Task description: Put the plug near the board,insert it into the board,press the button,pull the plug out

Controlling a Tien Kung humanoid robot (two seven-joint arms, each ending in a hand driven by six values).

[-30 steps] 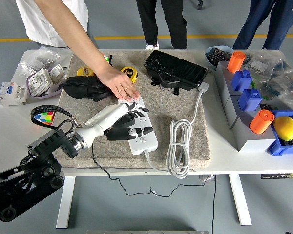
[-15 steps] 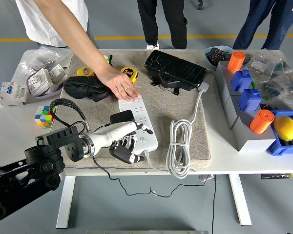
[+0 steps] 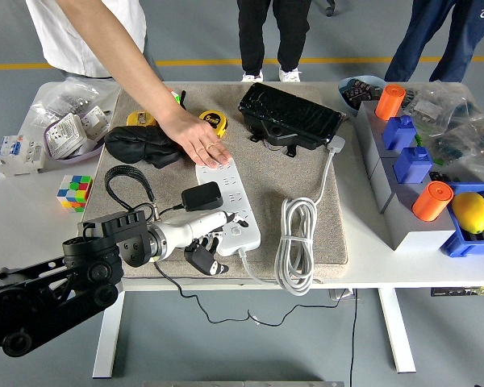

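The white power board (image 3: 235, 211) lies on the beige mat (image 3: 306, 181). A person's hand (image 3: 202, 145) presses flat on its far end. The black plug (image 3: 202, 196) sits on the board's left side, and its black cord (image 3: 129, 181) loops away to the left over the mat. My left hand (image 3: 203, 246) hangs at the mat's near edge, just in front of the board and below the plug. Its fingers droop loosely and hold nothing. I cannot tell whether the plug's pins are seated in a socket.
A coiled white cable (image 3: 294, 242) lies right of the board, with a black case (image 3: 290, 117) behind it. Two yellow tape measures (image 3: 214, 121) and a black pouch (image 3: 141, 145) sit far left, a colour cube (image 3: 74, 192) off the mat. Blue bins (image 3: 403, 133), orange cylinders (image 3: 431, 200) and a lemon (image 3: 470, 212) stand right.
My left hand has pulled back toward the near-left edge, its fingertips still over the board. The plug stays on the board where it was half a second ago. The cord loop has shifted onto the mat.
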